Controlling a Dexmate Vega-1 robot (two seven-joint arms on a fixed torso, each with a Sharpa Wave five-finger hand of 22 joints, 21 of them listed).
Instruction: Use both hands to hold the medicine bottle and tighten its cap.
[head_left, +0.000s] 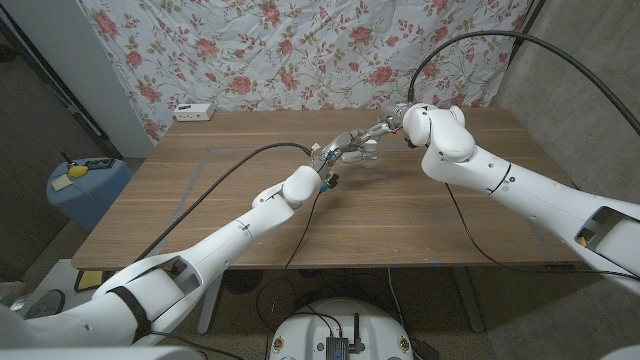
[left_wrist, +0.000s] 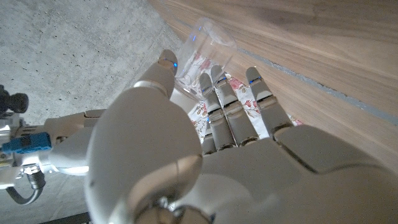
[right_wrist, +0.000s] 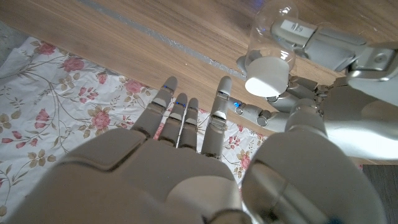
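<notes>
Counting: one medicine bottle (right_wrist: 268, 43), one white cap (right_wrist: 268, 74), above the table (head_left: 220, 200).
Left hand (head_left: 335, 152): I am gripping the clear bottle.
Right hand (head_left: 378, 132): my fingers (right_wrist: 186, 121) are spreading apart beside the cap, holding nothing.

In the head view the medicine bottle (head_left: 352, 152) can be made out between the robot hands; the left robot hand (left_wrist: 205, 143) hides part of it.
</notes>
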